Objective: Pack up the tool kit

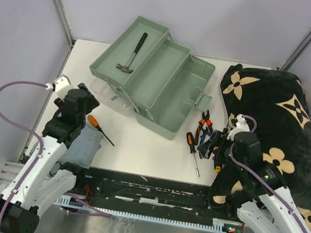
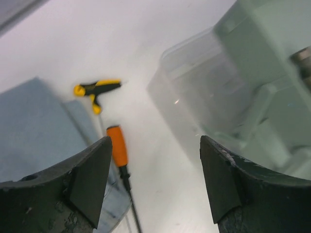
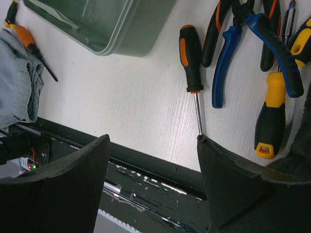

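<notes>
1. Toolbox (image 1: 166,103): one is showing
2. Hammer (image 1: 133,53): one is showing
3. Screwdrivers: two are showing, an orange-handled screwdriver (image 1: 94,123) and a black-and-orange screwdriver (image 3: 189,53)
4. Pliers: at least two pairs are overlapping, blue-handled pliers (image 3: 221,68) and black-and-orange pliers (image 3: 212,34); the exact total is staying unclear
5. Yellow-and-black tools: three are showing, a long yellow-and-black tool (image 3: 269,116), a small yellow-and-black tool (image 2: 95,89) and one by the folded cloth
6. Folded cloth (image 1: 82,146): one is showing
7. Blanket (image 1: 275,113): one is showing

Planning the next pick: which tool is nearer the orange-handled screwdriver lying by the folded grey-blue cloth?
Left. The left tool hovers right by the orange-handled screwdriver; the right tool is far off on the other side, beside the blue-handled pliers.
</notes>
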`<state>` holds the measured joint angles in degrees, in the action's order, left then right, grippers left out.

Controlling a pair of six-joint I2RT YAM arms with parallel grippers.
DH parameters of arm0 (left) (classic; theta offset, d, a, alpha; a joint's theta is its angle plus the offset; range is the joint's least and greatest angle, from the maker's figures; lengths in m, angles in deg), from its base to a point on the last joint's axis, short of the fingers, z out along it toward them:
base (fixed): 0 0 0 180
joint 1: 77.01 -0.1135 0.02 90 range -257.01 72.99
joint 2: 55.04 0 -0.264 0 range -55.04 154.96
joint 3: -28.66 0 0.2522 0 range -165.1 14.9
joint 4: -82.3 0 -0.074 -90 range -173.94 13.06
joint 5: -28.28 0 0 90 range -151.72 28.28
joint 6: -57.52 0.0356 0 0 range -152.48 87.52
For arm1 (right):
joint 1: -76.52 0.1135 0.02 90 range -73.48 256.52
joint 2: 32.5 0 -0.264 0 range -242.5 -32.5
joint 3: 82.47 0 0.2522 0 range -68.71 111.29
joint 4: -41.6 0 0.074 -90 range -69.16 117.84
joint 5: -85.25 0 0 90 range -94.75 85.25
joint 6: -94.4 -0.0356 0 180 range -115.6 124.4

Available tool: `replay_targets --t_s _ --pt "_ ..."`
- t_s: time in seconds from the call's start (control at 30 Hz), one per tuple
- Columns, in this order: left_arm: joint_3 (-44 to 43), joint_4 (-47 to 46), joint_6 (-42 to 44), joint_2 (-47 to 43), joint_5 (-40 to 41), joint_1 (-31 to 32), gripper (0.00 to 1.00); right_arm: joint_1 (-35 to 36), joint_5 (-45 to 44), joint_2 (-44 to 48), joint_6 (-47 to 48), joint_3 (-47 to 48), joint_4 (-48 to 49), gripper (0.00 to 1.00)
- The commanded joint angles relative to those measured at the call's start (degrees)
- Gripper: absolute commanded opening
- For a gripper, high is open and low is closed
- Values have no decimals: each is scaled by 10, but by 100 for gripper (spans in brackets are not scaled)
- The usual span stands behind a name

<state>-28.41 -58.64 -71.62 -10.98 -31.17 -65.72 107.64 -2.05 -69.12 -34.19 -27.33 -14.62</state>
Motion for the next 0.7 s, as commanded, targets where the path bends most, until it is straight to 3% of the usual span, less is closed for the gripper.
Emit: replay_targets --t_s 0.0,0.23,0.43,0.67 --pt "33 13 -85 7 42 -3 80 0 -28 18 -14 1 20 80" --pt "3 14 -98 128 17 -27 84 1 -32 24 -19 7 6 80" --pt "38 -73 -100 165 -179 -162 76 -1 -35 41 -9 11 -3 82" --pt "48 -127 -106 215 -121 -171 74 0 -27 53 -11 3 18 82"
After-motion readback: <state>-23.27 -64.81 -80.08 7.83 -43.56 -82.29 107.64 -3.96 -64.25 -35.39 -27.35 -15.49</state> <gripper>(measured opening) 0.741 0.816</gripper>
